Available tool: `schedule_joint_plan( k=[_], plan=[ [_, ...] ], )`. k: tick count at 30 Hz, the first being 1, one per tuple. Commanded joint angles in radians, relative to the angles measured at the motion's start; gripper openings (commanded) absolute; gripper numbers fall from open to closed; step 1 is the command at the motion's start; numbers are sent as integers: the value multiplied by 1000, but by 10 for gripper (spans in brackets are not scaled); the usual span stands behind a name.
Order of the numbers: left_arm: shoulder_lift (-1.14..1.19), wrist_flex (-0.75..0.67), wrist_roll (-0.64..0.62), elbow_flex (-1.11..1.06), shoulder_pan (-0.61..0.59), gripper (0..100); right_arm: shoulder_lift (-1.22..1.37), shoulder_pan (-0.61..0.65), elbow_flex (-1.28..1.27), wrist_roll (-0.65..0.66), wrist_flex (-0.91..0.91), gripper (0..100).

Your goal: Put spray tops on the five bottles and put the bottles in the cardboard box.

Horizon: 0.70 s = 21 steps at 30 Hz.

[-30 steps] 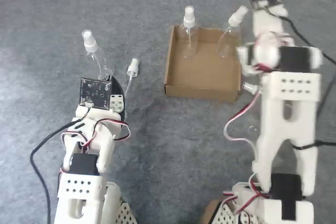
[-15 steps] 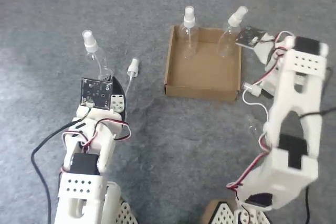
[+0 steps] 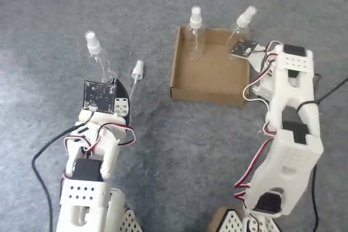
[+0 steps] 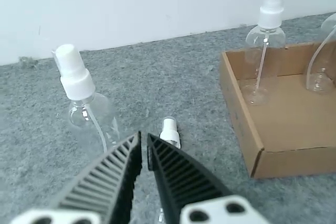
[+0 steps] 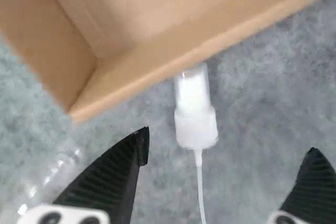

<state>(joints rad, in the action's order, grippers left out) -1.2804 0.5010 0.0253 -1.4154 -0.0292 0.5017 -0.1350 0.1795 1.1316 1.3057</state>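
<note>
One capped bottle (image 3: 194,39) and another (image 3: 237,39) stand in the box (image 3: 209,95), with a third (image 3: 97,52) on the carpet. The right gripper (image 5: 228,145) gapes wide over a loose top (image 5: 195,114) by the box. The left gripper (image 4: 144,139) is closed and empty. Capping remains.

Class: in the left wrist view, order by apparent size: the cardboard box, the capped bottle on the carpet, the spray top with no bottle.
1. Brown cardboard box
2. Clear plastic bottle with white spray top, though nearness to the camera enlarges it
3. White spray top with no bottle

Spray top (image 5: 195,111), tube end cropped.
</note>
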Motion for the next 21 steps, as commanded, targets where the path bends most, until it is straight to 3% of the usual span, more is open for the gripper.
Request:
schedule_joint_plan(
  k=[1, 4, 12, 17, 21],
  plan=[
    [5, -26, -8, 5, -3, 12, 18, 5, 58, 17, -58, 387],
    [5, -26, -8, 5, -3, 12, 51, 10, 58, 15, -82, 359],
    [5, -26, -8, 5, -3, 12, 65, 4, 58, 11, -111, 49],
    [5, -26, -8, 5, -5, 12, 50, -45, 104, -2, -44, 37],
    [5, -26, -8, 5, -5, 12, -13, -125, 245, -87, 91, 14]
  ],
)
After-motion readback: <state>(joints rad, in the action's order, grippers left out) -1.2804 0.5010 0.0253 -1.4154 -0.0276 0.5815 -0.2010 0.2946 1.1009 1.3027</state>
